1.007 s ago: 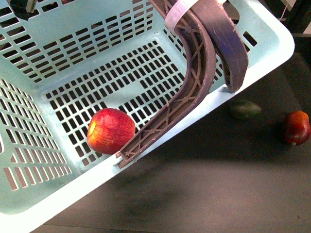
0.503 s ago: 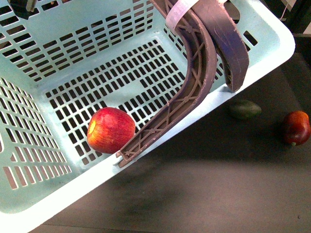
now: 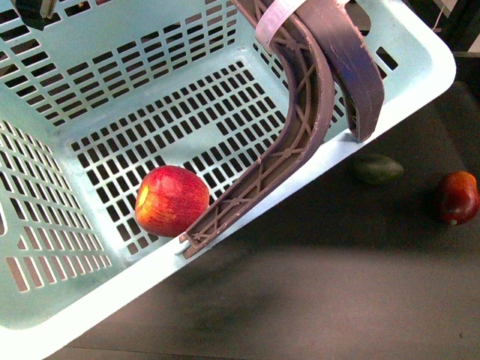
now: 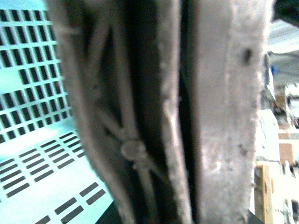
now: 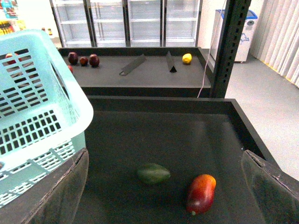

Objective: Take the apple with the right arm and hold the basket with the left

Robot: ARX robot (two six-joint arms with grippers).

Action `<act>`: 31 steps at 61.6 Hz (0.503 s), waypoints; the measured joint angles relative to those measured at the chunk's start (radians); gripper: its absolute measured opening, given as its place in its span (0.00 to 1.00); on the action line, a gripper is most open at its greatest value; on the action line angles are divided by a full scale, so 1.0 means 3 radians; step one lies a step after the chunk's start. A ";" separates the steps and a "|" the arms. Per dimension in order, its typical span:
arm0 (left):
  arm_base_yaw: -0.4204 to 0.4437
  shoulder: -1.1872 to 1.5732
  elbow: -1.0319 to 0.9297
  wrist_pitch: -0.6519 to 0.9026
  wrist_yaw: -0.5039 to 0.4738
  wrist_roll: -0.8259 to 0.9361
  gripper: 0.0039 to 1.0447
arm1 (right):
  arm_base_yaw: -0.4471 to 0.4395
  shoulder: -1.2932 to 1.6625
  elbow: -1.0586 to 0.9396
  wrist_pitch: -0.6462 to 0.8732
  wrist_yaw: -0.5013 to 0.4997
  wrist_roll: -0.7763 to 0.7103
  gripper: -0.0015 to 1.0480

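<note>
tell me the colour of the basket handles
Brownish-purple handles, clearest in the front view.

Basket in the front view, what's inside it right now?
Only the apple shows inside the basket, lying on the slotted floor beside the lower end of the handles. The handles cross in front of a strip of floor and wall, so anything behind them is hidden.

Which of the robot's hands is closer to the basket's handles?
The left gripper. Its wrist camera is filled by the handles, so it is right against them. The right gripper is open over the dark table outside the basket, facing the green fruit.
</note>
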 joint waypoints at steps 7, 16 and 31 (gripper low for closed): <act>0.0065 -0.0023 -0.0001 -0.0043 -0.0811 -0.0694 0.14 | 0.0000 -0.0003 0.0000 0.0000 0.0001 0.0001 0.92; 0.0392 -0.0097 -0.0072 -0.0014 -0.0952 -0.0984 0.14 | 0.0000 -0.0003 0.0000 0.0000 0.0001 0.0000 0.92; 0.1013 0.0327 -0.0170 0.0252 -0.0735 -0.1503 0.14 | 0.0000 -0.0003 0.0000 0.0000 0.0000 0.0001 0.92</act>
